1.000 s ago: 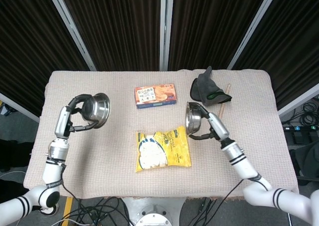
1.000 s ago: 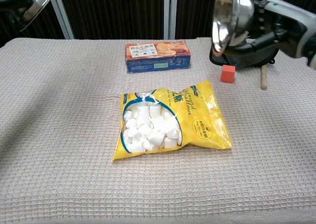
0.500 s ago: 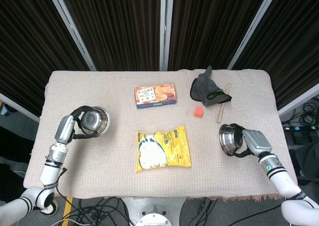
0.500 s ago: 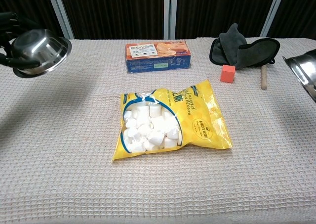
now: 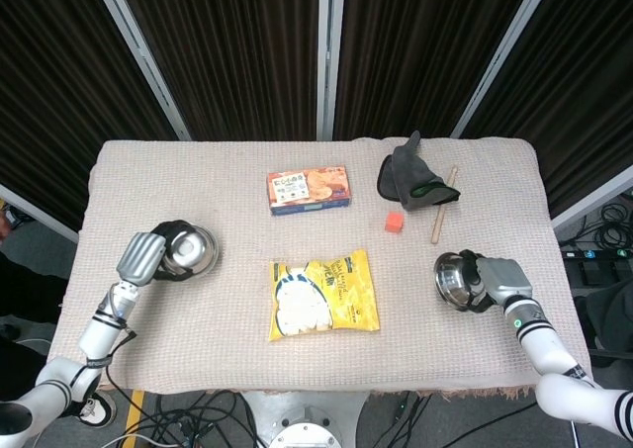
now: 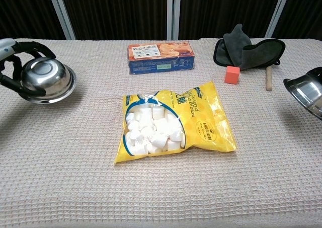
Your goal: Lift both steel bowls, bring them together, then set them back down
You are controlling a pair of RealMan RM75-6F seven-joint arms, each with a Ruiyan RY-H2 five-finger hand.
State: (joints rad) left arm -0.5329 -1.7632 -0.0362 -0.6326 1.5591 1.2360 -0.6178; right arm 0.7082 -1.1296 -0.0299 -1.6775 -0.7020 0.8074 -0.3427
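Fingers of the left hand [image 5: 141, 258] wrap the rim of the left bowl [image 5: 189, 251], which sits low near the tabletop's [image 5: 237, 369] left edge, seemingly touching down. Those of the right hand [image 5: 497, 280] clamp the right bowl [image 5: 454, 279] near the right edge, tilted and apparently just above the cloth. Both bowls are well apart, so the setting-down looks nearly finished; releasing remains. Between them lie a marshmallow bag [image 5: 323, 294], a biscuit box [image 5: 308, 190] and a red block [image 5: 394, 223].

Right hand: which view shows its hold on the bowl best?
The head view: the right hand shows whole, gripping the steel bowl. The chest view shows only part of that bowl at the frame edge, and a bit of the black fingers.
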